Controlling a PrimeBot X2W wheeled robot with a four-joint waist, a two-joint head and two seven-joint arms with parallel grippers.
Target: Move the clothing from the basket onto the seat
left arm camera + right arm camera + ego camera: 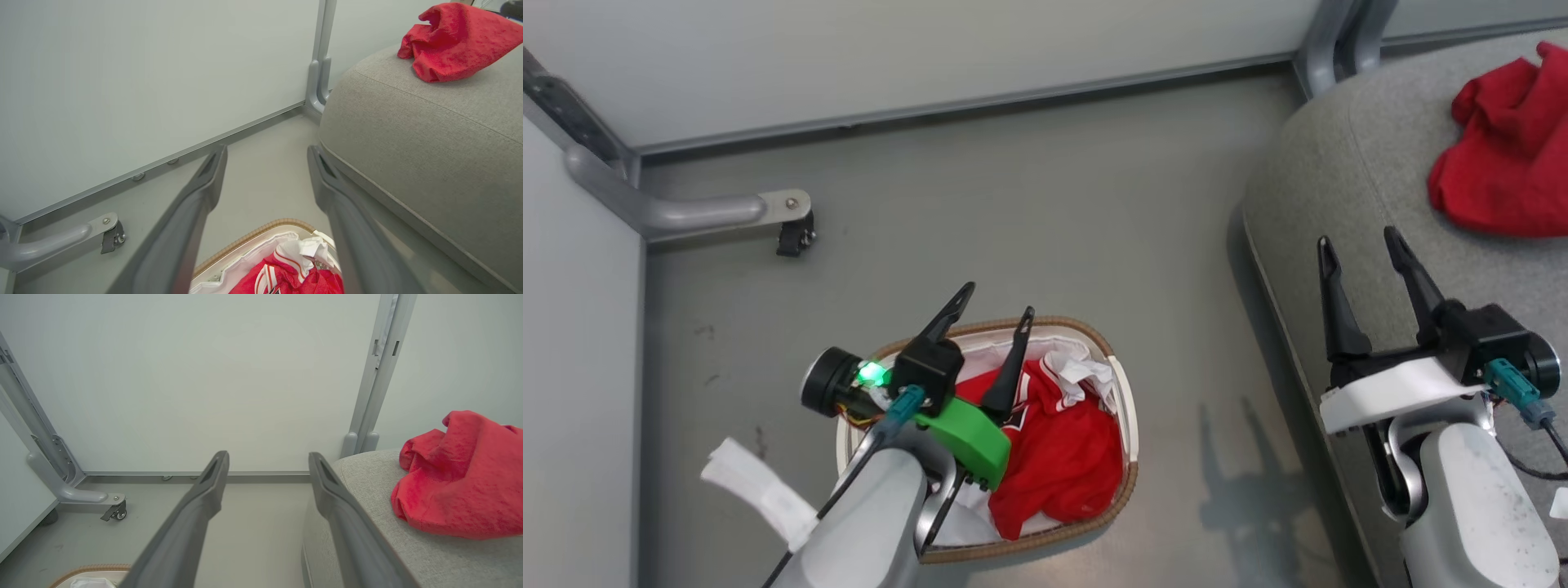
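1. Our left gripper [998, 300] hangs above the white basket [1128, 408] on the grey floor [1054, 204], its jaws spread wide and holding nothing.
2. A red jersey [1066, 449] with white striped trim lies crumpled inside the basket, on the white liner [980, 347].
3. Our right gripper [1357, 237] hovers over the near edge of the grey sofa seat [1339, 163], its jaws likewise apart and empty.
4. A second red garment [1507, 163] lies bunched on the seat, well apart from the basket.
5. Beyond the basket, we see a castered frame foot [788, 220] beside the pale wall panel [931, 57].
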